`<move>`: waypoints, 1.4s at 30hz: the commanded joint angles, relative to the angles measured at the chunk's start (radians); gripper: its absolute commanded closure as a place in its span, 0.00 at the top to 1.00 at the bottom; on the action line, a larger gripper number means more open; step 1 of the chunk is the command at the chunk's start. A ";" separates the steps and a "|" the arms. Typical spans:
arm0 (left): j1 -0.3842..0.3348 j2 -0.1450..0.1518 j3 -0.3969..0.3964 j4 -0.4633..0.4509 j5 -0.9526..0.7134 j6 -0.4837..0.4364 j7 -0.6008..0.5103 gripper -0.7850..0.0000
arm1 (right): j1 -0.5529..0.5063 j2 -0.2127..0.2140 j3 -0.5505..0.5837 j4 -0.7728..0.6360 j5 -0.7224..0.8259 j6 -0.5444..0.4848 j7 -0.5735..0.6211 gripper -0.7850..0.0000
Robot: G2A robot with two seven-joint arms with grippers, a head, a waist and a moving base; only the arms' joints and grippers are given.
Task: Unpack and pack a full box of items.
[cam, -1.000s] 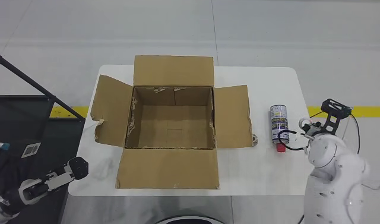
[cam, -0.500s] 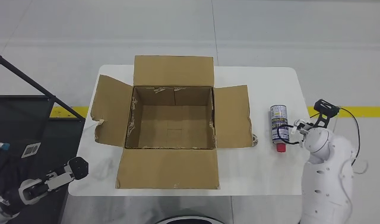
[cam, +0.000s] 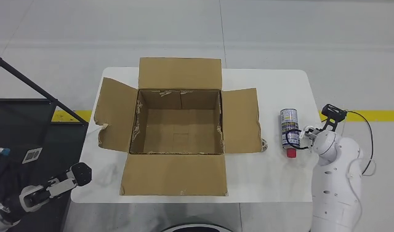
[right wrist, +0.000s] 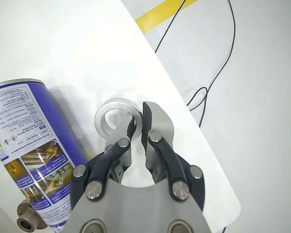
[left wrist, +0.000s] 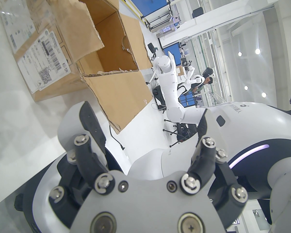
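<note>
1. The left gripper [left wrist: 148,124] hangs off the near left corner of the white table [cam: 271,84], higher than the tabletop. Its two black-padded fingers are spread wide apart with nothing between them.
2. The cardboard box [cam: 178,130] stands on the middle of the table with all four flaps folded outward. Its inside shows bare brown cardboard. In the left wrist view, printed labels [left wrist: 42,56] sit on its left outer wall, and the flap edges are torn and ragged.
3. A small flanged metal bushing [right wrist: 26,217] lies on the table, just left of the near end of the spray can.
4. The spray can [cam: 289,133] lies on its side on the table, right of the box and apart from its right flap. Its red cap points to the near side and its silver base to the far side. Its body is blue and white with printed panels.
5. A flat silver metal ring [right wrist: 118,120] is just right of the can, near the table's right edge. Whether it touches the tabletop cannot be told.
6. The right gripper [right wrist: 138,117] is at the ring, its fingers nearly together and pinching the ring's right rim. One pad is inside the hole and the other is against the outer edge.
7. A thin black cable [right wrist: 230,37] loops over the grey floor beyond the table's right edge, crossing a yellow floor line [right wrist: 174,3].
</note>
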 commanded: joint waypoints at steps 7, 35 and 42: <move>0.000 0.000 0.000 0.000 0.000 0.000 0.000 1.00 | -0.002 0.005 -0.009 0.019 0.007 -0.001 0.021 0.16; 0.000 0.000 0.000 0.000 0.000 0.000 0.000 1.00 | -0.052 0.019 -0.029 -0.208 0.036 0.012 0.024 0.96; 0.000 0.000 0.000 0.000 0.000 0.000 0.000 1.00 | -0.079 0.011 -0.099 -0.471 0.249 -0.089 0.006 1.00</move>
